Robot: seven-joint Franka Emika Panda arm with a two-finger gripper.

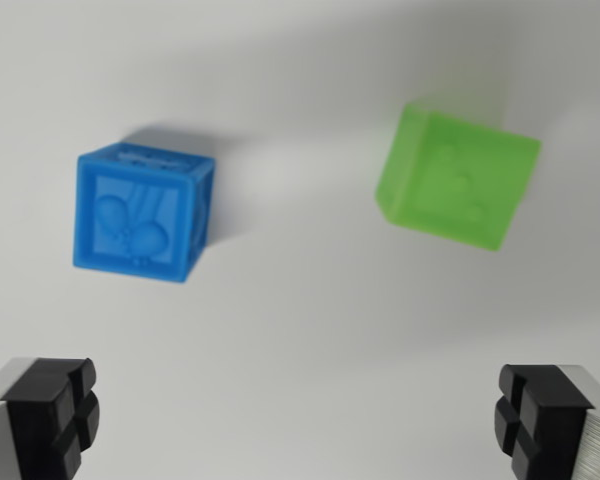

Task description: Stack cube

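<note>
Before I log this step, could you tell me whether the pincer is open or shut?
Open: the pincer has its two black fingertips far apart at the wrist view's bottom corners, holding nothing.

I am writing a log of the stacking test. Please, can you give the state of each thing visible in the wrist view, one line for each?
blue cube: resting on the white surface, alone, nothing stacked on it, not gripped.
green cube: on the surface, apart from the blue cube, turned at an angle, not gripped.
gripper: open, fingers wide apart, holding nothing.
white surface: bare between the cubes.
</note>
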